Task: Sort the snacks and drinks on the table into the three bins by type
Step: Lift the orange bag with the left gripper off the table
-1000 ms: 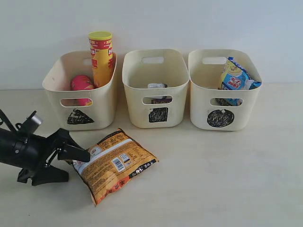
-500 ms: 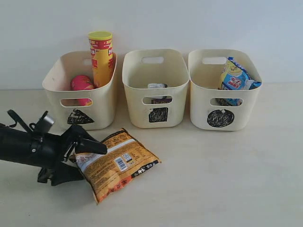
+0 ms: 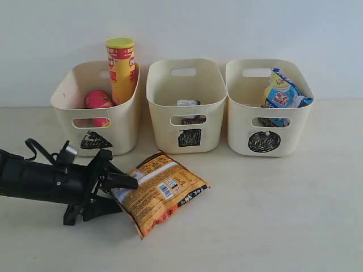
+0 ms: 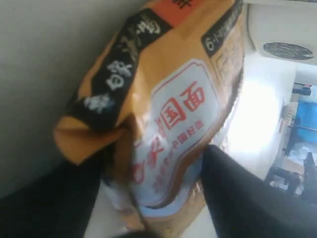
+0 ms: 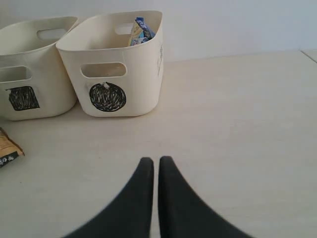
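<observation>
An orange-brown snack bag [image 3: 164, 190] lies on the table [image 3: 272, 215] in front of the bins. My left gripper [image 3: 126, 195] comes in low from the left, one finger over the bag's near end and one under it. In the left wrist view the bag is between both fingers, but the left gripper [image 4: 153, 163] is still closing on it. Over bare table, my right gripper [image 5: 155, 159] is shut and holds nothing; the exterior view does not show it.
The triangle bin [image 3: 65, 110] holds a tall yellow canister [image 3: 121, 68] and a pink canister [image 3: 97, 99]. Small cartons [image 3: 188, 103] sit in the square bin [image 3: 164, 102]. A blue-white bag [image 3: 283, 93] stands in the circle bin [image 3: 241, 113].
My left gripper has slid right along the table and its jaws have come in around the bag's end. The bag has shifted right and turned a little. The right gripper has stayed still.
</observation>
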{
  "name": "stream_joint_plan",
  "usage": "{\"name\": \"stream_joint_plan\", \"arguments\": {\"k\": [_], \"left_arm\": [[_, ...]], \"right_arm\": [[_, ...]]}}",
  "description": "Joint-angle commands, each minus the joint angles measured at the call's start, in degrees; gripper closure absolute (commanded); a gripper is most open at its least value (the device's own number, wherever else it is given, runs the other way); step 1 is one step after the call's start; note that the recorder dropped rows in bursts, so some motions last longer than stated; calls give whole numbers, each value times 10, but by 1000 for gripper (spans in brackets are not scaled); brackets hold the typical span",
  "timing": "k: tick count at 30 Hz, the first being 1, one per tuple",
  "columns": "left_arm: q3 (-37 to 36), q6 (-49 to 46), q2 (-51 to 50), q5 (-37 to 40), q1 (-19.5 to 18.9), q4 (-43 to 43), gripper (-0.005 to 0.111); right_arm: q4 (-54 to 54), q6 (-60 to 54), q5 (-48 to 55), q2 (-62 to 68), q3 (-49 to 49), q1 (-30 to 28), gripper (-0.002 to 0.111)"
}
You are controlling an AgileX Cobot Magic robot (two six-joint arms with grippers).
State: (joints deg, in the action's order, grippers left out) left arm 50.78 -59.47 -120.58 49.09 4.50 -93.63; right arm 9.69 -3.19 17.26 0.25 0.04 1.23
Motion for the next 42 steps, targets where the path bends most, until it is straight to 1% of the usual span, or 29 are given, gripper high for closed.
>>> {"name": "stream_joint_plan", "arguments": {"k": [1, 2, 4, 6, 7, 11, 14, 25, 28, 32, 39, 42], "left_arm": [[-8, 1, -21, -111, 2, 52, 68], [-8, 5, -21, -105, -2, 59, 78], [-8, 7, -10, -96, -13, 61, 90], [-8, 5, 10, -86, -29, 65, 100], [-8, 5, 19, -85, -34, 69, 103], [-8, 1, 57, -68, -57, 81, 103], [-8, -3, 80, -49, -67, 88, 103], [-8, -5, 111, 17, -72, 91, 103], [-8, -11, 111, 43, -72, 74, 103], [-8, -31, 112, 91, -72, 27, 103], [-8, -45, 112, 126, -72, -17, 103], [-8, -49, 112, 156, -72, -47, 103]], "right_arm": [[-1, -1, -8, -2, 0, 0, 108], [-1, -1, -8, -2, 0, 0, 108], [-1, -1, -8, -2, 0, 0, 108], [-1, -1, -8, -2, 0, 0, 108], [-1, -1, -8, -2, 0, 0, 108], [-1, -1, -8, -2, 0, 0, 108], [-1, -1, -8, -2, 0, 0, 108], [-1, -1, -8, -2, 0, 0, 108], [-1, -1, -8, -2, 0, 0, 108], [-1, -1, -8, -2, 0, 0, 108], [-1, -1, -8, -2, 0, 0, 108], [-1, -1, -8, -2, 0, 0, 108]]}}
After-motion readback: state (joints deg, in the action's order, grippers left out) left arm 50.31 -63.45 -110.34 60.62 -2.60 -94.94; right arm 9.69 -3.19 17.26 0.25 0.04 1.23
